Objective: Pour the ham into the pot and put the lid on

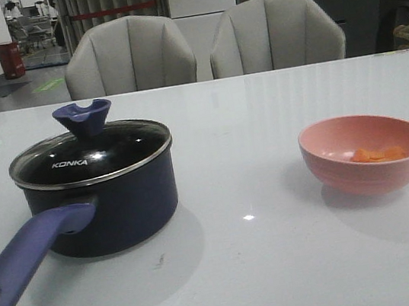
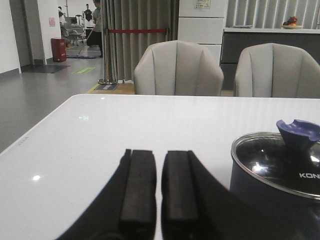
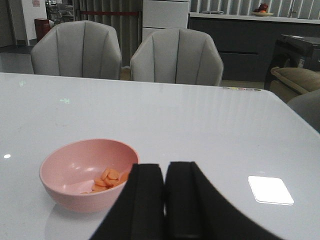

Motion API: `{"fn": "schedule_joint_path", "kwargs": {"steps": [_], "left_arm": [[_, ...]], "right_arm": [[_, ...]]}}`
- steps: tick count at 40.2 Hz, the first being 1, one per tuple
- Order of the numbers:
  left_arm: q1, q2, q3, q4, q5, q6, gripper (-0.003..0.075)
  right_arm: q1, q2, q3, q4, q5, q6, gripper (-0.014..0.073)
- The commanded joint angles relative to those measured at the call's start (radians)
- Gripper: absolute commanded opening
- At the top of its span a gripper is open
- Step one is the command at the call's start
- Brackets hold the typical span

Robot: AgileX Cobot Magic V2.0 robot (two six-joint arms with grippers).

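1. Glossy white worktop [image 1: 283, 264] carries only two things in the front view, the pot [image 1: 112, 201] on the left and a pink bowl [image 1: 366, 153] on the right, well apart, with a wide bare stretch between them.
2. The lid [image 1: 91, 156] sits closed on the pot, its steel rim flush with the pot's edge all round and its blue-purple knob upright; the "KONKA" lettering faces the camera.
3. The pot's long handle [image 1: 27, 256] angles toward the near left corner of the worktop and runs out of the front view at the left edge.
4. The ham [image 1: 378, 153] lies as a few orange slices in the bottom of the pink bowl, below its rim.
5. The left tool [image 2: 151, 200] has its two black pads nearly together, only a thin slit between them, clamped on nothing; the pot and lid stand just beyond it, off to one side, and bare worktop runs ahead to the far edge.
6. The right tool [image 3: 164, 200] has its pads pressed together, also empty; the pink bowl sits just beyond it and a little to the side, near but not touching.
7. Two grey chairs [image 1: 128, 56] stand behind the worktop's far edge.
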Motion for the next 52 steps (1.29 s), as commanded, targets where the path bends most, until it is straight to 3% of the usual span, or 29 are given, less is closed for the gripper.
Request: {"fn": "schedule_joint_path", "kwargs": {"steps": [1, 32, 37, 44, 52], "left_arm": [[0.001, -0.019, 0.021, -0.002, -0.084, 0.000, 0.0133], [0.001, -0.019, 0.021, -0.002, -0.098, 0.000, 0.0133], [0.001, -0.019, 0.021, -0.002, -0.180, 0.000, 0.0133], [0.001, -0.019, 0.007, -0.002, -0.398, 0.000, 0.0133], [0.001, 0.027, -0.140, -0.002, -0.294, 0.000, 0.0133]], "right_arm": [[-0.007, -0.019, -0.005, -0.012, -0.079, -0.003, 0.0160], [-0.007, -0.019, -0.005, -0.012, -0.079, -0.003, 0.0160], [-0.007, -0.019, -0.005, -0.012, -0.079, -0.003, 0.0160], [-0.007, -0.019, -0.005, -0.012, -0.079, -0.003, 0.0160], [-0.007, -0.019, -0.005, -0.012, -0.079, -0.003, 0.0160]]}}
